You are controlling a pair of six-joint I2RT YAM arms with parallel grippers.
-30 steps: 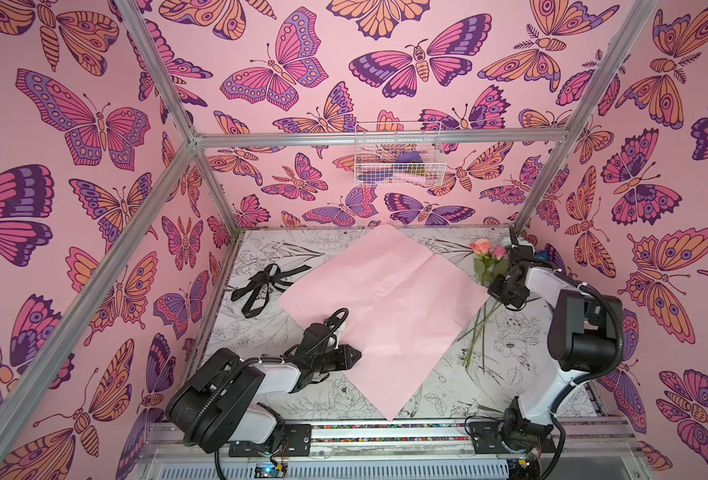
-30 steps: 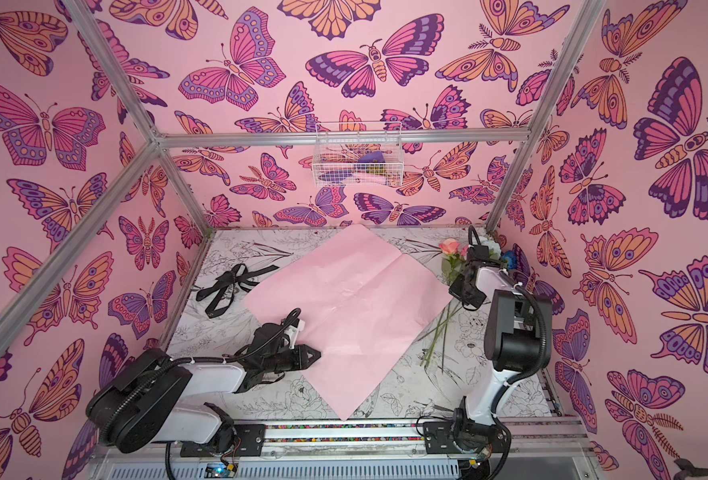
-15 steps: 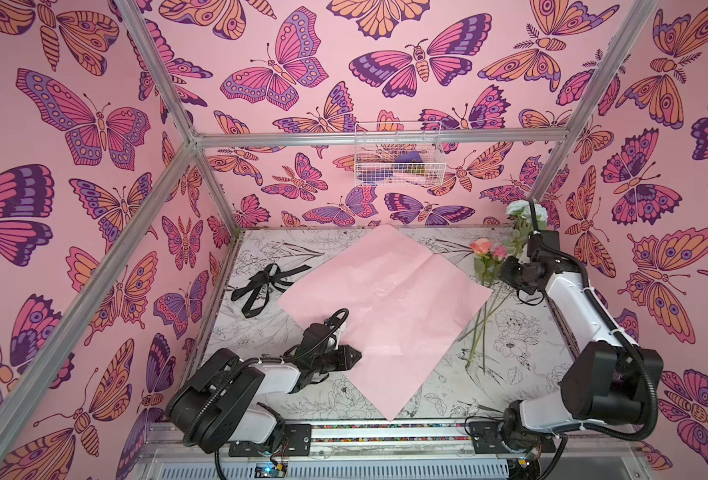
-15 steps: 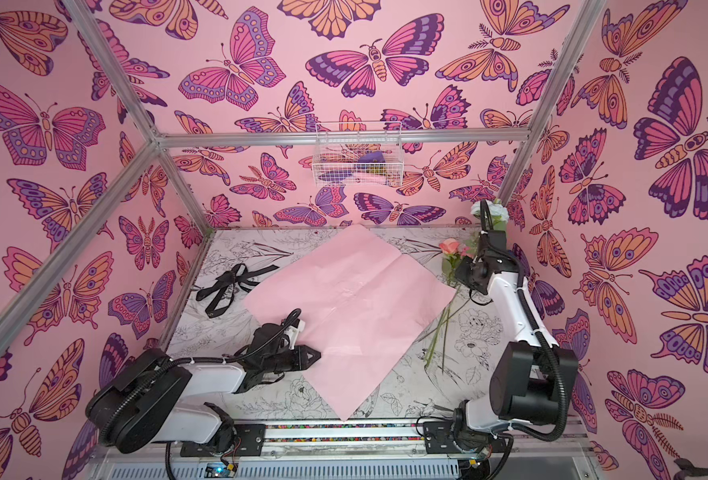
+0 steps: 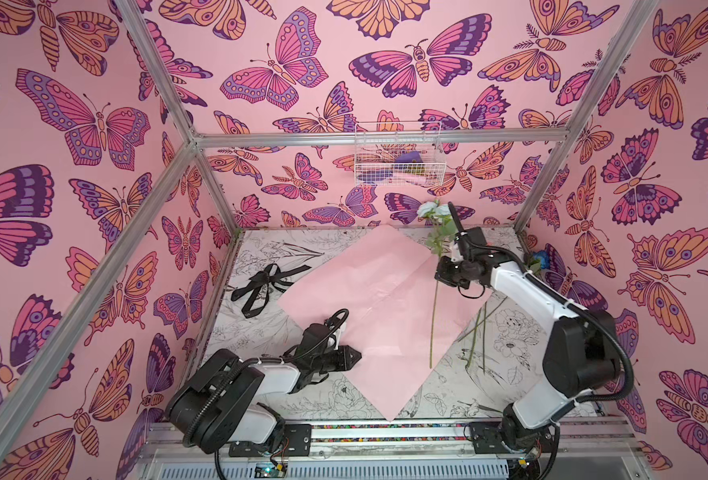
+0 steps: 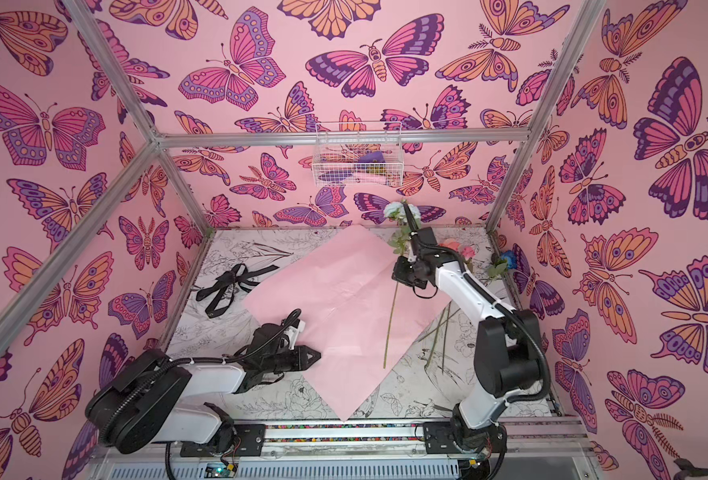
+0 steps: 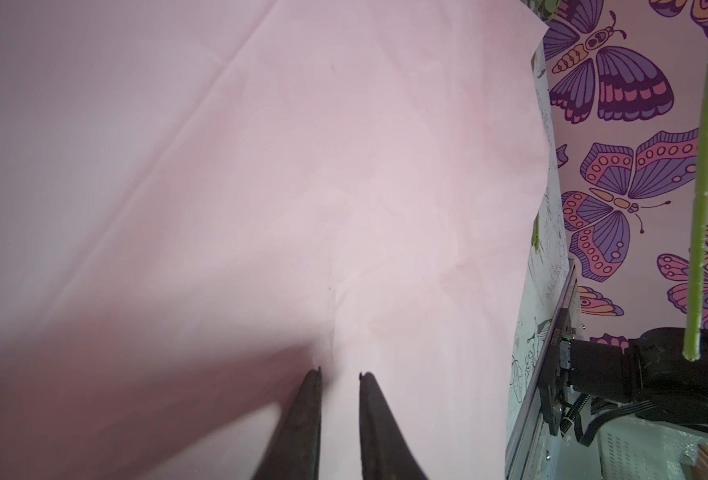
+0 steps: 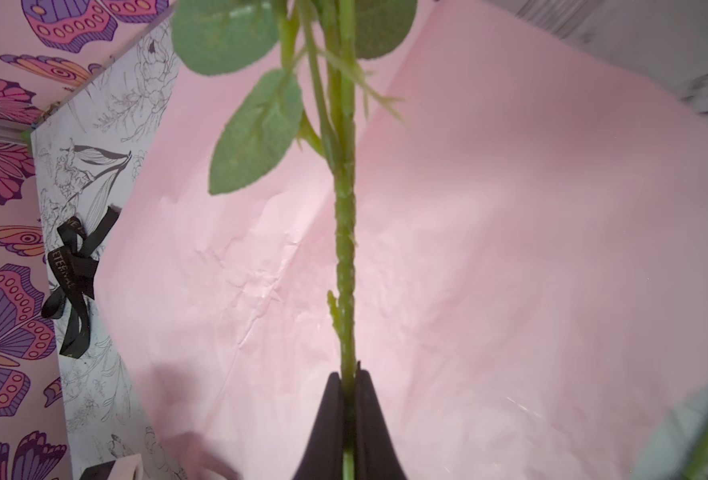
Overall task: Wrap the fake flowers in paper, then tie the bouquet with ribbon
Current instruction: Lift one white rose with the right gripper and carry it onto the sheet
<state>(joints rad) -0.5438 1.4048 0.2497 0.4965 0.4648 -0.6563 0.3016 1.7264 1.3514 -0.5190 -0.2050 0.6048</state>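
The right fingers (image 8: 347, 376) are pressed onto the thin green stem of a pale blue-white fake flower (image 5: 429, 209), pinching it partway along. It slants closer to level than upright, bloom near the back wall, leaves just above the grip. Its cut end hangs over the near right edge of a large pink paper sheet (image 5: 368, 291).

The left fingers (image 7: 339, 374) stand slightly apart with only a narrow gap, low over the sheet's near left edge, and nothing shows between them.

The bouquet of fake flowers is not gathered. Besides the held flower, peach-pink fake flowers (image 6: 458, 249) lie behind the right arm, with green stems stretching across the tabletop just right of the sheet. A deep blue fake flower (image 5: 543, 259) sits against the right wall.

The sheet lies flat, creased, set cornerwise on a white tabletop printed with black line-drawn blossoms (image 5: 260, 332). A long black ribbon (image 5: 260, 286) lies bunched to the left of the sheet, apart from it.

Pink walls with purple and orange butterflies (image 5: 94, 124) enclose the space, framed by silver metal bars (image 5: 260, 141).

A white wire basket (image 5: 398, 129) hangs on the back wall. Purple, pink and green items lie inside, too small to identify.
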